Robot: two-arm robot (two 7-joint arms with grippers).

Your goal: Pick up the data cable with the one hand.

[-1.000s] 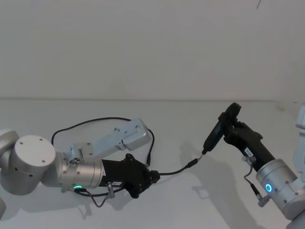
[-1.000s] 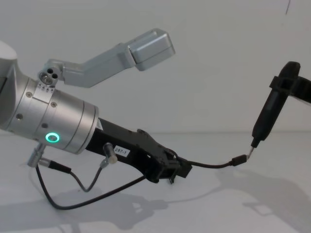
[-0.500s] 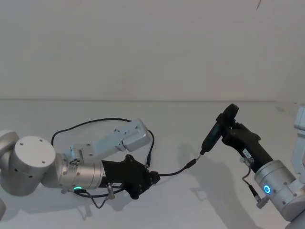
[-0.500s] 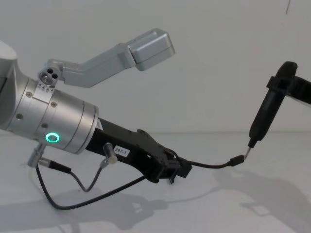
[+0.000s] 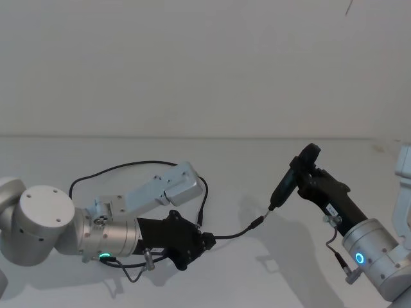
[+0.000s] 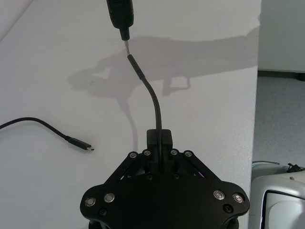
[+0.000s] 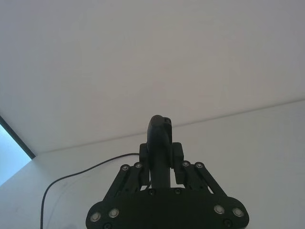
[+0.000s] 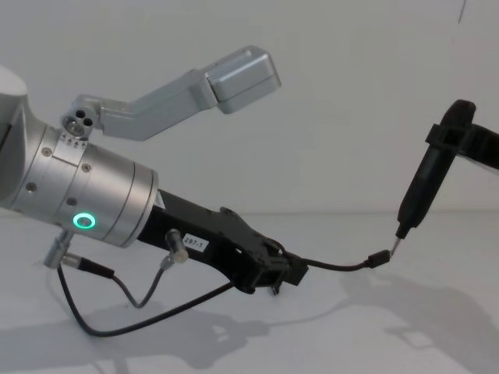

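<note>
My left gripper point(image 5: 208, 240) is shut on the data cable point(image 5: 239, 231) just above the table. A short stretch of cable juts out to a small plug point(image 8: 380, 257). The rest of it trails back in a loop point(image 5: 128, 164) on the table, and its other, flat plug point(image 6: 78, 143) lies loose. In the left wrist view the fingers point(image 6: 158, 138) pinch the cable point(image 6: 153, 100) upright. My right gripper point(image 5: 302, 174) is shut on a black pen-shaped tool point(image 5: 289, 185). Its thin metal tip point(image 8: 396, 238) sits right at the held plug.
The white table point(image 5: 225, 167) runs back to a plain white wall. My left arm's silver camera bracket point(image 5: 164, 187) hangs over the cable loop. A thin grey wire point(image 5: 128, 269) hangs under the left wrist. The table's edge point(image 6: 257, 95) shows in the left wrist view.
The right gripper has moved the pen tool slightly left and down, keeping its tip at the held plug. The left gripper keeps its hold and has barely moved.
</note>
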